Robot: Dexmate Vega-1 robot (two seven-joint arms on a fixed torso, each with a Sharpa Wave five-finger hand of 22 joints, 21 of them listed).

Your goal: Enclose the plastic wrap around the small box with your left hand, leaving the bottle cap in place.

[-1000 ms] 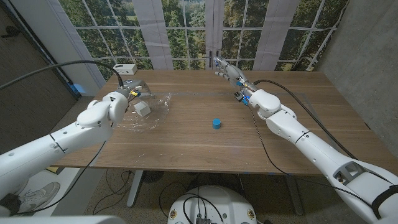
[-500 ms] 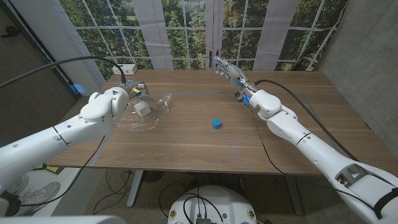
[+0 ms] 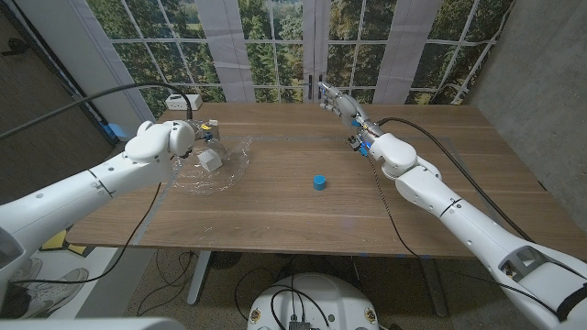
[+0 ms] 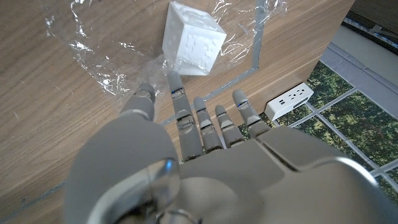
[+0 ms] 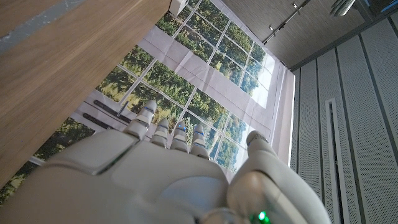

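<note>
1. A wooden table [image 3: 275, 197] fills the scene, with tall windows showing green trees behind it.
2. The robot's two white arms come in from the near corners. The right robot hand [image 3: 337, 102] is raised over the far edge of the table, well apart from everything on it, fingers straight and spread, grasping nothing.
3. The left robot hand [image 3: 188, 133] hovers at the far left edge of the plastic wrap. In the left wrist view its fingers [image 4: 184, 115] are extended, slightly apart, and released, their tips close to the box; whether they touch the wrap, I cannot tell.
4. A crumpled sheet of clear plastic wrap [image 3: 225, 170] lies on the left part of the table.
5. A small box [image 3: 210, 160], a white cube, sits on the wrap near its middle, uncovered on top.
6. A blue bottle cap [image 3: 318, 182] stands on bare wood near the table's centre, well apart from the wrap.
7. A white power strip [image 3: 182, 101] sits at the table's far left corner.
</note>
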